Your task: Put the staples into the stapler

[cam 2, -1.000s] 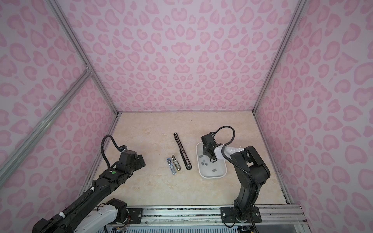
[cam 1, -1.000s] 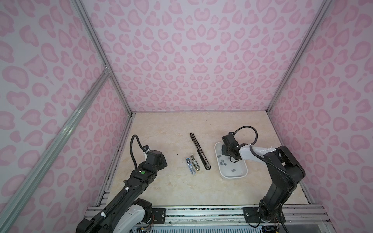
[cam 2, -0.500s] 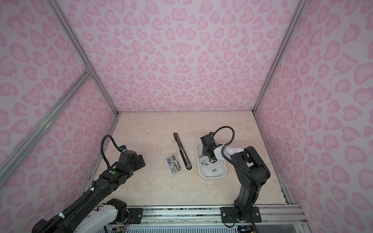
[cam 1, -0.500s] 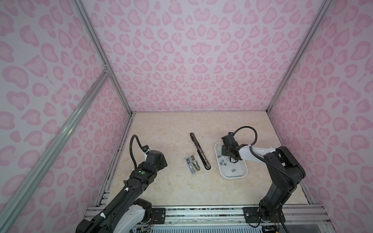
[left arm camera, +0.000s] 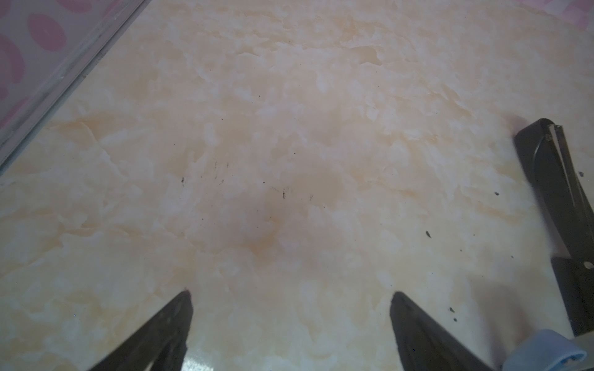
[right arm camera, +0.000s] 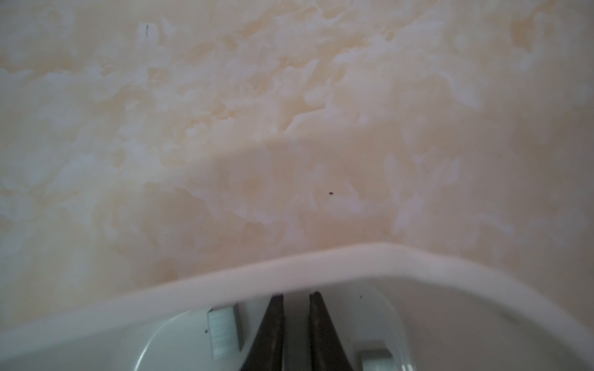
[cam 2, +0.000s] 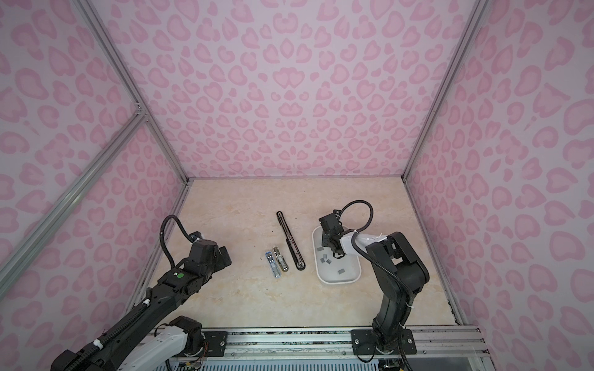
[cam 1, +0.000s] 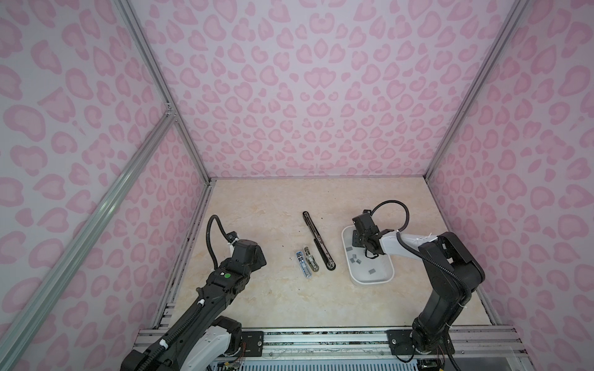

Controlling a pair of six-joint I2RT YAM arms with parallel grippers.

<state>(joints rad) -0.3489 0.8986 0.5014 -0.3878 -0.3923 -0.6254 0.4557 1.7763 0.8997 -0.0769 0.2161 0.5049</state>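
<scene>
The right fingers point(right arm camera: 279, 308) are reaching down into the far end of a white tray point(right arm camera: 321, 266) on the right of the worktop point(cam 1: 273, 305). They are standing narrow, a slit between them; whether they are pinching anything, I cannot tell. Grey staples point(right arm camera: 221, 331) are lying loose in the tray, one just beside each finger. The left fingers point(left arm camera: 178, 321) are hanging wide, well apart from the tray. A black stapler point(cam 1: 316, 239) and two small staplers point(cam 1: 307, 263) are lying between the arms.
</scene>
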